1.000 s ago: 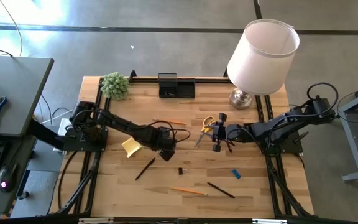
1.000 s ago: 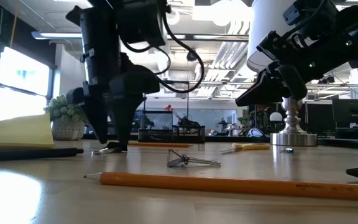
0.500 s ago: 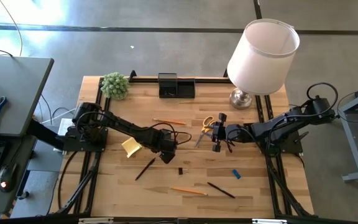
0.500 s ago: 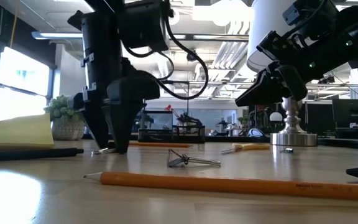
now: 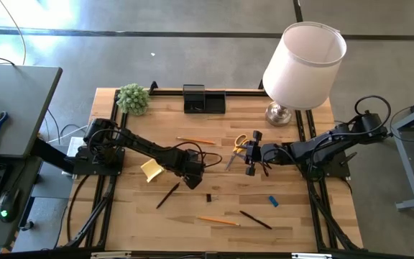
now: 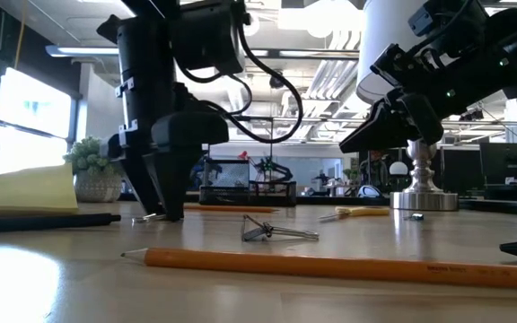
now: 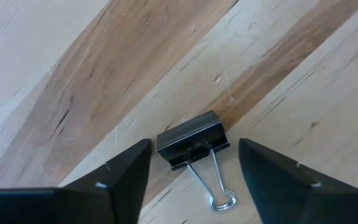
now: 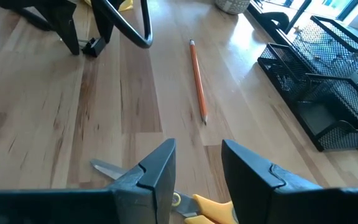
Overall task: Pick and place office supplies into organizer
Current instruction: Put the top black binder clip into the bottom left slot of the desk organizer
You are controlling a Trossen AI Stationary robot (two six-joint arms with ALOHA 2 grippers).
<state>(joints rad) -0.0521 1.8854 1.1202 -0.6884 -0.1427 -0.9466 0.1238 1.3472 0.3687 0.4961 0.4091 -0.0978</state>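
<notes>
My left gripper (image 5: 192,180) points down at mid-table, open, its fingers standing either side of a black binder clip (image 7: 193,138) that lies flat on the wood with its wire handles toward the camera; they do not touch it. My right gripper (image 5: 249,153) hangs open, slanting down, above the yellow-handled scissors (image 5: 237,147), which lie on the table. The black mesh organizer (image 5: 203,99) stands at the far edge. Scattered on the table are a sticky-note pad (image 5: 152,170), two orange pencils (image 5: 196,141) (image 5: 218,221), two black pens (image 5: 167,195) (image 5: 255,219), a blue block (image 5: 272,201) and a second clip (image 5: 208,197).
A white-shaded lamp (image 5: 304,65) stands at the far right corner and a small green plant (image 5: 133,98) at the far left, beside the organizer. Black rails (image 5: 313,194) run along the table's sides. Bare wood lies between the items near the front edge.
In the low view my left gripper's fingers have drawn a little closer together around the clip, though a gap remains on each side. The clip has not moved. My right arm has kept still.
</notes>
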